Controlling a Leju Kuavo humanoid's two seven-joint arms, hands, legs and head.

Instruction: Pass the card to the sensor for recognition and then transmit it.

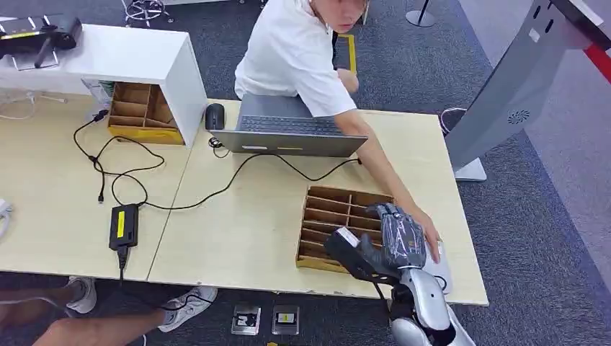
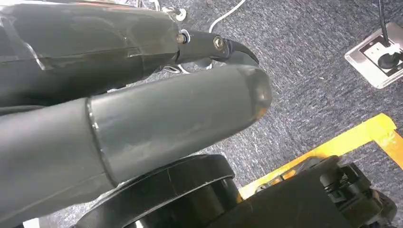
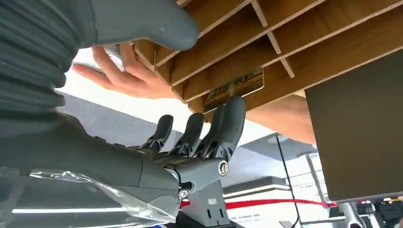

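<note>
While a person (image 1: 299, 61) in a white T-shirt leans over the pale wooden table (image 1: 238, 231), the robot's right hand (image 1: 393, 241) hovers over the right end of a slatted wooden organizer (image 1: 328, 220), at about five o'clock on the tabletop. That hand is matte grey with a ribbed cover and dark, smooth fingers (image 3: 228, 126). In the right wrist view the fingers are spread and only lightly curved, the thumb held apart, nothing gripped between them. A glossy, rounded-corner card (image 3: 234, 88) with a gold-brown printed face sits in one of the organizer's slots, and one fingertip lies close to its edge; whether it touches I cannot tell. The person's bare hand (image 3: 124, 76) rests flat just beside the organizer, right next to the robot's hand.

At twelve o'clock sits an open grey laptop (image 1: 288, 133). At nine o'clock lies a black rectangular power brick (image 1: 123, 225) with a looping black cable.

The left hand (image 2: 142, 118), smooth dark grey, hangs above rough blue-grey carpet (image 2: 304, 76); how far open it is I cannot tell.
</note>
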